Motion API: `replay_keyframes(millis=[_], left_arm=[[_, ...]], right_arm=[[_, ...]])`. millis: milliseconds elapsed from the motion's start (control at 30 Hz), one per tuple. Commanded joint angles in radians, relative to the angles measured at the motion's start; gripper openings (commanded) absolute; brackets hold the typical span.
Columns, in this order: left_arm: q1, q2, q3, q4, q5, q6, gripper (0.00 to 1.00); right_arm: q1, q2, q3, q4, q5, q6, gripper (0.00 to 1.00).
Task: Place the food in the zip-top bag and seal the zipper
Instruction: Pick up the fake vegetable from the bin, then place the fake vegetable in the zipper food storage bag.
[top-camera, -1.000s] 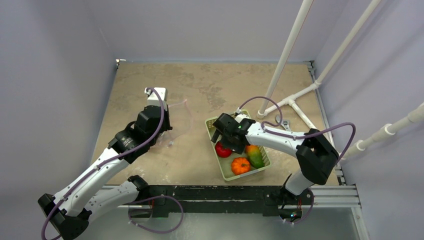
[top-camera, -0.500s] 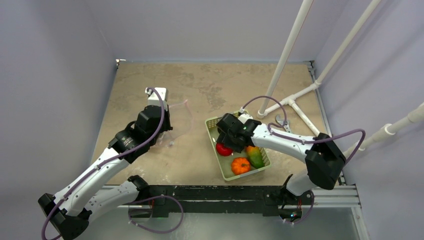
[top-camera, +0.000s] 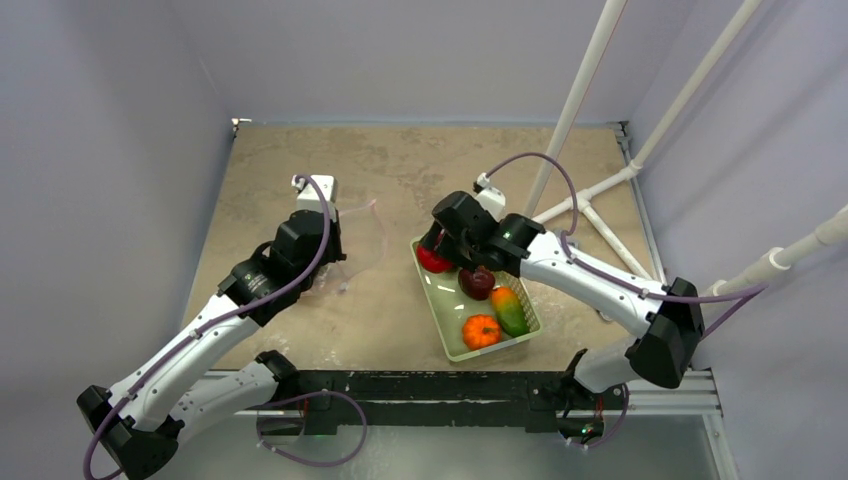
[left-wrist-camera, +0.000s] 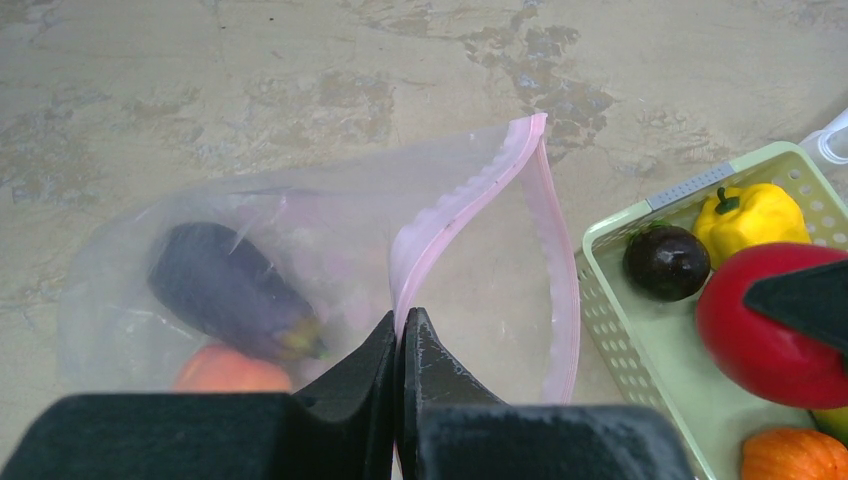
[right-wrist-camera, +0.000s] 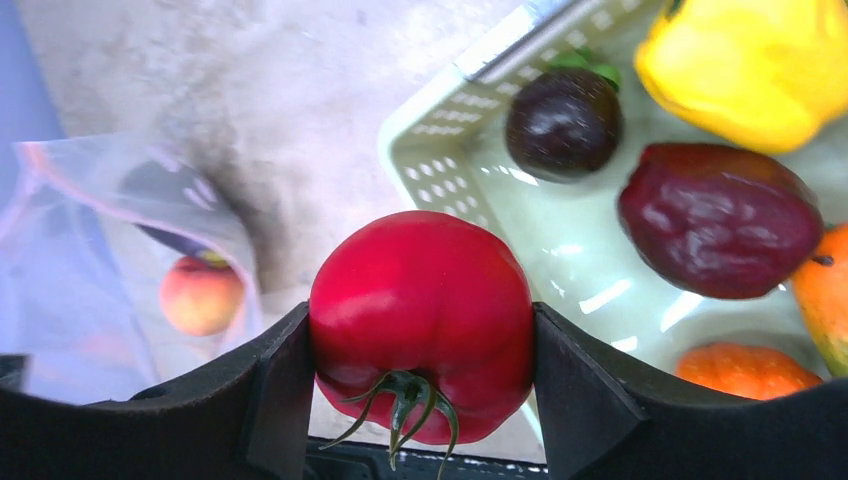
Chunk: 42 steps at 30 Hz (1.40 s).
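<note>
The clear zip-top bag (left-wrist-camera: 120, 250) lies on the table with its mouth facing the basket. It holds a purple eggplant (left-wrist-camera: 225, 290) and a peach (left-wrist-camera: 225, 372). My left gripper (left-wrist-camera: 402, 322) is shut on the bag's pink zipper (left-wrist-camera: 470, 190) and holds the upper lip up, so the mouth gapes. My right gripper (right-wrist-camera: 420, 340) is shut on the red tomato (right-wrist-camera: 420, 310). It holds the tomato above the basket's far left corner (top-camera: 432, 258), between basket and bag. The bag (right-wrist-camera: 90, 250) lies to the left of the tomato.
The pale green basket (top-camera: 437, 322) holds a yellow pepper (left-wrist-camera: 750, 215), a dark round fruit (left-wrist-camera: 667, 262), a dark red piece (right-wrist-camera: 720, 220), an orange pumpkin (top-camera: 481, 331) and an orange-green piece (top-camera: 511, 311). A white pipe frame (top-camera: 580, 205) stands at the back right.
My right gripper has lifted the red tomato out of the basket and carried it up and left to the basket's far left corner. The left arm has not moved.
</note>
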Motion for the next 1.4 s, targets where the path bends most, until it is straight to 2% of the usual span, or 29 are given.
replay_keyframes(millis=[0,300,700,967,1100,1367], left_arm=[[0.007,-0.004,-0.007,0.050,0.011,0.018,0.00],[0.006,-0.006,-0.009,0.053,0.019,0.017,0.00],[0.007,-0.018,-0.010,0.050,0.010,0.016,0.00],[0.007,-0.017,-0.010,0.051,0.011,0.016,0.00],[0.007,-0.016,-0.011,0.050,0.011,0.017,0.00],[0.007,-0.018,-0.010,0.050,0.007,0.017,0.00]], right_arm=[[-0.004,-0.005,0.116,0.050,0.032,-0.097,0.23],[0.016,0.065,0.237,0.199,-0.042,-0.246,0.25],[0.063,0.222,0.358,0.301,-0.085,-0.286,0.26],[0.091,0.324,0.413,0.334,-0.091,-0.303,0.33],[0.106,0.370,0.448,0.338,-0.095,-0.311,0.42],[0.116,0.403,0.479,0.334,-0.093,-0.314,0.94]])
